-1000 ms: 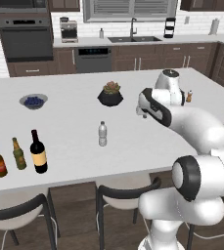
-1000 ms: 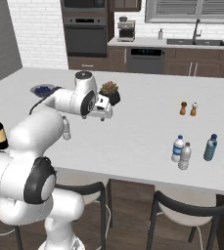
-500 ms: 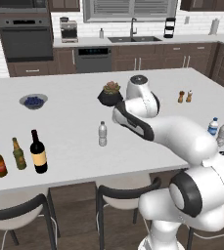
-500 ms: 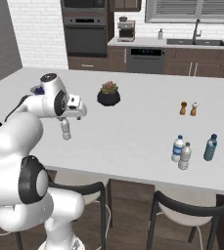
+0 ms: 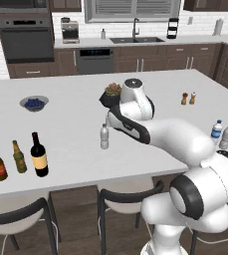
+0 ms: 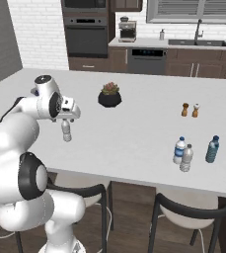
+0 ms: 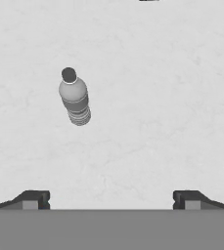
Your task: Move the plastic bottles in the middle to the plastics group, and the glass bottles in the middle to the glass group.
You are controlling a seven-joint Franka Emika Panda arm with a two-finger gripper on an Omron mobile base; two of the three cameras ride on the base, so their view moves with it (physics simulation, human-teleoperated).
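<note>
1. The left base view looks from behind the arm on its left, forward and down over the white table (image 5: 75, 144) toward the far kitchen wall, from a moderate distance.
2. The right base view looks from behind the arm on its right, forward and down over the same table (image 6: 134, 143).
3. Both base views share the plain greyish bottle (image 5: 104, 136) (image 6: 66, 131), the plant pot (image 5: 112, 92) (image 6: 109, 96) and the shakers (image 5: 188, 98) (image 6: 190, 109).
4. The hand view looks almost straight down at the table (image 7: 157, 97) from close above, with the plain greyish bottle (image 7: 74, 101) left of centre.
</note>
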